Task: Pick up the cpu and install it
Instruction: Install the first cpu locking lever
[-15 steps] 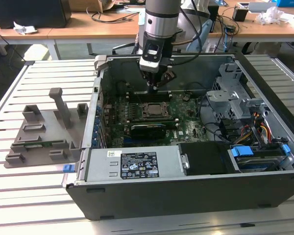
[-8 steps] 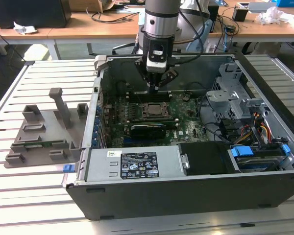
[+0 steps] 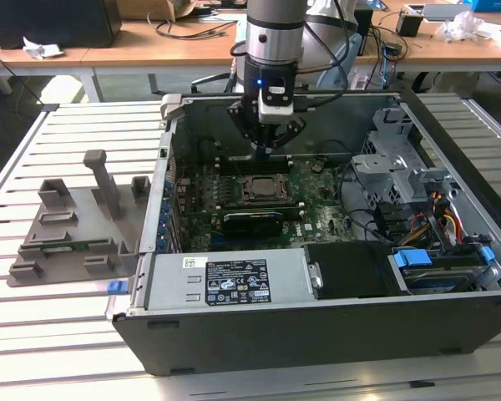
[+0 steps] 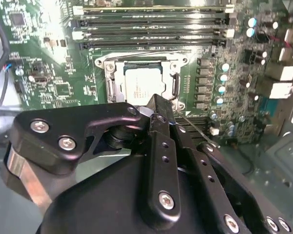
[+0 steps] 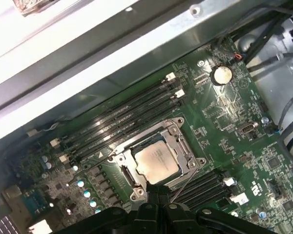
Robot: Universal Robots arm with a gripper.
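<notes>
1. The cpu (image 5: 156,163) lies flat in the metal-framed socket (image 5: 121,156) on the green motherboard (image 5: 224,122), inside the open computer case (image 3: 317,334) on the slatted bench (image 3: 75,142); both wrist views show it (image 4: 142,87).
2. The claw (image 3: 262,151) hangs just above the socket, inside the case near its far wall in the exterior view.
3. Its fingers (image 4: 158,109) are drawn together to a point and grip nothing; the tip is close over the chip's near edge, and contact cannot be told.
4. A grey plastic tray (image 3: 71,230) sits on the bench beside the case, at the exterior view's left.
5. Memory slots (image 5: 122,119) run alongside the socket.
</notes>
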